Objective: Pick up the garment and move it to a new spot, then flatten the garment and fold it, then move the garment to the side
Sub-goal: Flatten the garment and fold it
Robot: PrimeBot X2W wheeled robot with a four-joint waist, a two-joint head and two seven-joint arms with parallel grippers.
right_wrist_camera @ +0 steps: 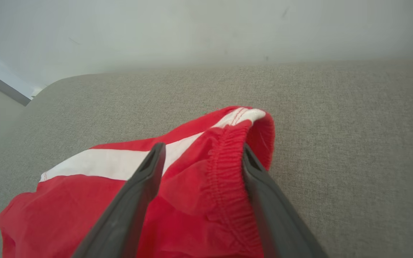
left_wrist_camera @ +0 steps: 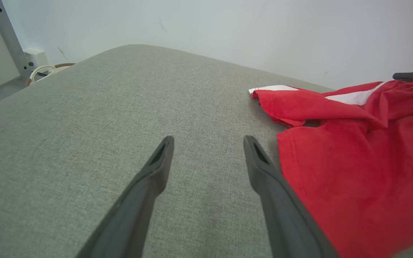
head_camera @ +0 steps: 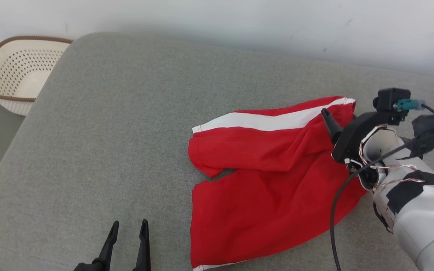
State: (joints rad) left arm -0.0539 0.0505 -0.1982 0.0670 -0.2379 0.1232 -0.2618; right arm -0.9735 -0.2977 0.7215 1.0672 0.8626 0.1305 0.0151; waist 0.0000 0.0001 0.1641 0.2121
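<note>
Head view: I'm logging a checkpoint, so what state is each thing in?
Red shorts: lying rumpled on the cushion, not flattened.
Left gripper: open, over bare cushion, holding nothing.
Right gripper: open, straddling the waistband.
Basket: upright beside the cushion.

We see two long, dark grey fingers on the left gripper [head_camera: 129,224]. They are matt and flat-sided and taper to narrow tips, each with a shallow recess on its inner face near the tip. The right gripper [right_wrist_camera: 203,148] carries the same pair. Behind it we make out a black, angular wrist housing [head_camera: 356,133], topped by a small black camera box [head_camera: 390,99] with a teal connector [head_camera: 407,104] plugged into its side. The forearm [head_camera: 428,226] is a rounded, glossy, pale grey shell patched with black tape [head_camera: 409,188]. A thick black cable [head_camera: 332,222] runs alongside it, and we note thin twisted pink-and-white wires [head_camera: 394,167] strung across the shell.
</note>
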